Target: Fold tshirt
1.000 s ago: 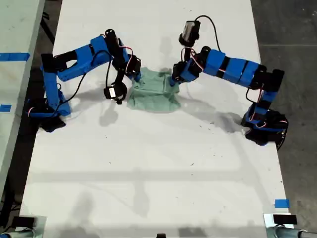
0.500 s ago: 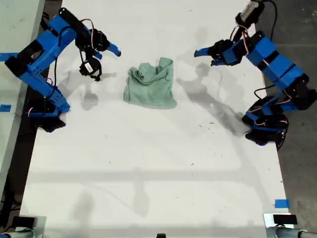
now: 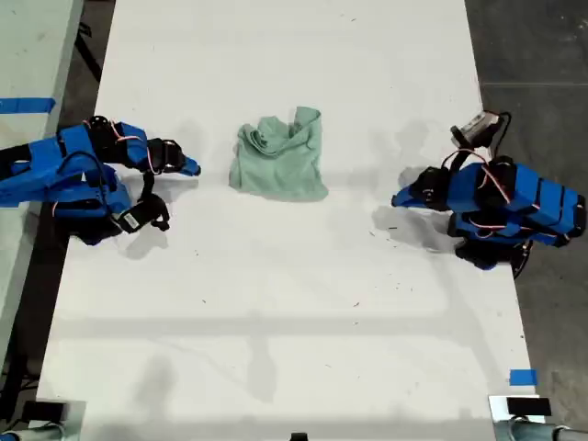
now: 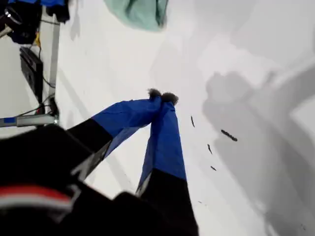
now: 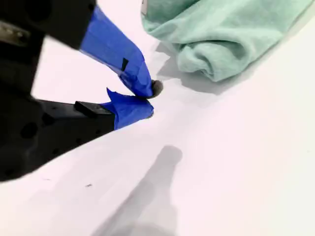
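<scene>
The tshirt (image 3: 280, 165) was seen bunched into a rumpled packet on the white table (image 3: 276, 322), about midway between the two side edges and nearer the edge at the exterior view's top. One corner was raised toward that edge and a rolled lip was turned over along the side facing my second gripper (image 3: 193, 170).

My first gripper (image 3: 395, 199) was held low near the table edge at the exterior view's right, well apart from the cloth, its jaws pressed together on nothing. My second gripper was placed near the opposite edge, closer to the tshirt, with its tips likewise met and empty.

The fold was judged loose and uneven. If it were counted as finished, the raised corner and rolled lip could spring open. If another fold were tried, a pinch through several layers could drag the whole packet, because nothing pinned it down. A closed jaw brought in low could also push the cloth rather than take it.

The neck, sleeves and label could not be made out in any view. In both wrist views the tshirt was cut off at the frame edge, and the layers underneath were hidden.
</scene>
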